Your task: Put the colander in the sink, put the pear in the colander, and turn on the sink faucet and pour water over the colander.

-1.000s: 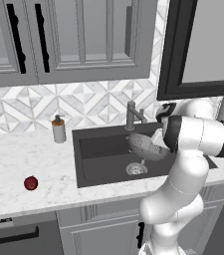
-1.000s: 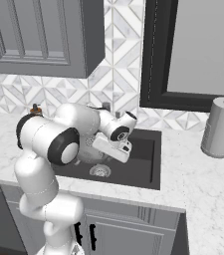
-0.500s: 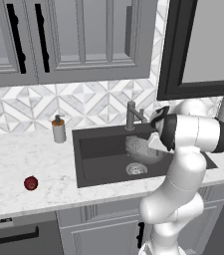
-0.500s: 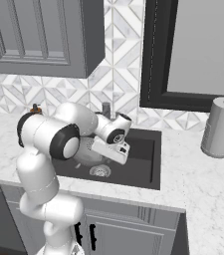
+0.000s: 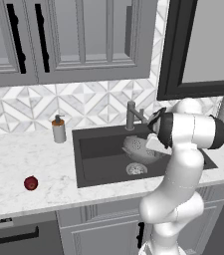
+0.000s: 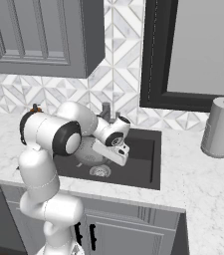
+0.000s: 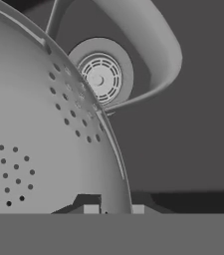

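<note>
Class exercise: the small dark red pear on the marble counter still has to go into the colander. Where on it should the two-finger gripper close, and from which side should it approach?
Come straight down from above and close across the widest middle of the pear. It is small and round, lies on the flat counter with nothing beside it, so opposite sides are free for the fingers.

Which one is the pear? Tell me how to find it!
Start at the big dark sink sunk in the white marble counter, then go left along the counter, toward its front edge. The pear is the tiny round dark red fruit lying there alone, apart from the soap pump bottle by the wall. Nothing else on the counter is red.
</note>
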You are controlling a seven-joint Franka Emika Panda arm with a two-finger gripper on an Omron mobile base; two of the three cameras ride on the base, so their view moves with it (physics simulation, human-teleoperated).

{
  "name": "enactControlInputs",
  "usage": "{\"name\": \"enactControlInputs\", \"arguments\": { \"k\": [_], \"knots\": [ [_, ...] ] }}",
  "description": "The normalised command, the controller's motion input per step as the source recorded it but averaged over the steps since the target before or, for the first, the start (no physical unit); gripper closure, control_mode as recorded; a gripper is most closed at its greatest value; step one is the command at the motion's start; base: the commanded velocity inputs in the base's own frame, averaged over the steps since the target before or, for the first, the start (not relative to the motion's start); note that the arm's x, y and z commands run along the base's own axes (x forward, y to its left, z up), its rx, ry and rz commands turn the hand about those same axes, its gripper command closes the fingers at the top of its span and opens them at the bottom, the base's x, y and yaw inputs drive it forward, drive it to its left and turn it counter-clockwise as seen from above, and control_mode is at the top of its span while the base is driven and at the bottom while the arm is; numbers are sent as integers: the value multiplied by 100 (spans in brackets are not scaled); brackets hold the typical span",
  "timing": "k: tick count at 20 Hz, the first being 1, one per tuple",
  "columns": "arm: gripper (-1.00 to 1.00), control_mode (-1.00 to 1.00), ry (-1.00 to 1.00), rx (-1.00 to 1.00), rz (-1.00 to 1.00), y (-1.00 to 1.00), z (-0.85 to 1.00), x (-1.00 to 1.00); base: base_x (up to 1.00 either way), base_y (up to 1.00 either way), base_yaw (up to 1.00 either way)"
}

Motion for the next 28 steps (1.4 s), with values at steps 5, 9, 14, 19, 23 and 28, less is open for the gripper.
{"name": "enactControlInputs", "arguments": {
  "k": [5, 9, 14, 19, 23, 28],
  "knots": [
    [100, -100, 0, 0, -14, -8, -12, 26, 0, 0, 0],
    [100, -100, 0, -3, -12, -13, -24, 15, 0, 0, 0],
    [100, -100, 0, -4, -9, -3, -26, 6, 0, 0, 0],
    [100, -100, 0, -6, -3, 0, -22, 6, 0, 0, 0],
    [100, -100, 0, -6, 0, 0, -25, 3, 0, 0, 0],
    [100, -100, 0, -3, -1, 0, -25, 4, 0, 0, 0]
  ]
}}
